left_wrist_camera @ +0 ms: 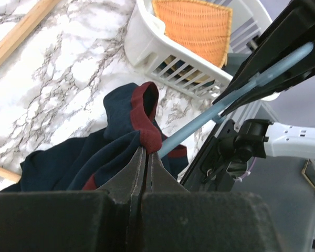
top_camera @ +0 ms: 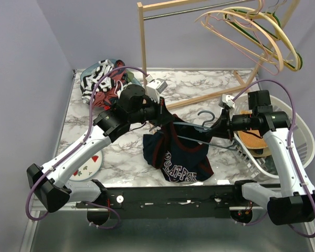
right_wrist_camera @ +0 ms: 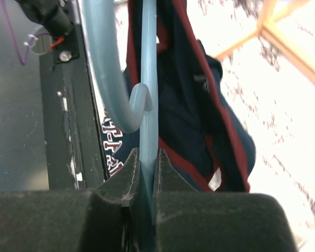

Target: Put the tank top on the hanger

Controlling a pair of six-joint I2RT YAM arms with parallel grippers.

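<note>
The tank top, dark navy with maroon trim and white lettering, hangs bunched above the marble table between my two arms. My left gripper is shut on it. In the left wrist view the fingertips pinch the maroon trim of a strap loop of the tank top. The grey-blue hanger is held level by my right gripper. In the right wrist view that gripper is shut on the hanger's bar, next to the curved hook. One hanger arm runs down into the tank top.
A white laundry basket with an orange woven item stands at the right. A wooden rack carries beige and green hangers at the back. A pile of striped and red clothes lies back left, and a plate lies front left.
</note>
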